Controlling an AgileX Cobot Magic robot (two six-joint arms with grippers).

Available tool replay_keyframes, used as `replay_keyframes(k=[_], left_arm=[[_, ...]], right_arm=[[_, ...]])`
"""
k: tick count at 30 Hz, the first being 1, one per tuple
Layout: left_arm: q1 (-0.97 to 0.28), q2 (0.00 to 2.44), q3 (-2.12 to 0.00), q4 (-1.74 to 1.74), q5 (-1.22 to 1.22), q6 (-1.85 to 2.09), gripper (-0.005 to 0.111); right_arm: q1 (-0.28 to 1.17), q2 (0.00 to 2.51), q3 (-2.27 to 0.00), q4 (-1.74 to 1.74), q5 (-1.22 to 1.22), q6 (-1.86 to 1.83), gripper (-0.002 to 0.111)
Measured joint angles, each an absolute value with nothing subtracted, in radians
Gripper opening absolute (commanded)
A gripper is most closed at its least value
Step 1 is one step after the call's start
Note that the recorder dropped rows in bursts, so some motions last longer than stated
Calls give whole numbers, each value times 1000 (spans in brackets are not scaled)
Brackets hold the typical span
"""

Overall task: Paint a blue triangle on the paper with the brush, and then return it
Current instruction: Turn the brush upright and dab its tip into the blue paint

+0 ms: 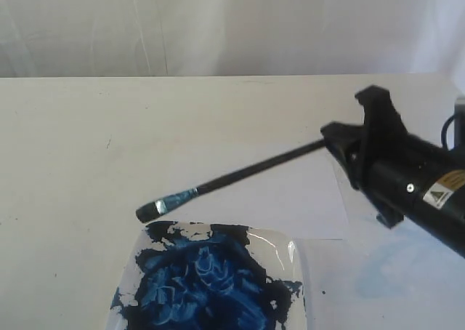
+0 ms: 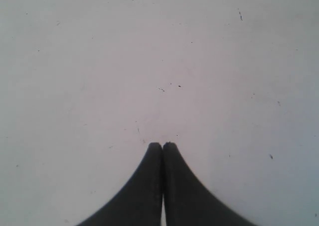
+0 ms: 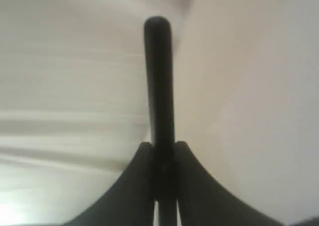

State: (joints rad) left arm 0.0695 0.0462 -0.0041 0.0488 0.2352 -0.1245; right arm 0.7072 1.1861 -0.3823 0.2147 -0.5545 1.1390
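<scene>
right fingers point(image 3: 134, 186) pinch the handle's back end of the brush point(image 1: 247, 171), which slants across mid-frame with its bristles right by the paint tray point(image 1: 296, 246) rim, and it's probably light, stiff and wobbly held that far back; left fingers point(image 2: 149, 186) closed, empty.

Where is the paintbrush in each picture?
Exterior view: the brush slants across the middle, bristles near the paint tray.
Left wrist view: not there, only the shut left pincer.
Right wrist view: the brush handle fills the centre.
Shared landmark: the right pincer gripping it.
</scene>
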Motion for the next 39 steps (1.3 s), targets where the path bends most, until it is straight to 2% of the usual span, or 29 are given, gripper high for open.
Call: replay_keyframes(k=[4, 11, 17, 25, 39], left_arm=[[69, 46, -4, 49, 235, -125, 0], [69, 46, -4, 49, 235, -125, 0], [69, 46, -4, 49, 235, -125, 0], [69, 46, -4, 49, 235, -125, 0], [69, 46, -4, 49, 235, -125, 0]], right_arm=[[707, 1148, -462, -64, -650, 1062, 0], [707, 1143, -627, -722, -670, 981, 0], [707, 1143, -658, -1210, -706, 1013, 0], [707, 1213, -658, -1338, -716, 1094, 0], [707, 1315, -658, -1297, -761, 1050, 0]])
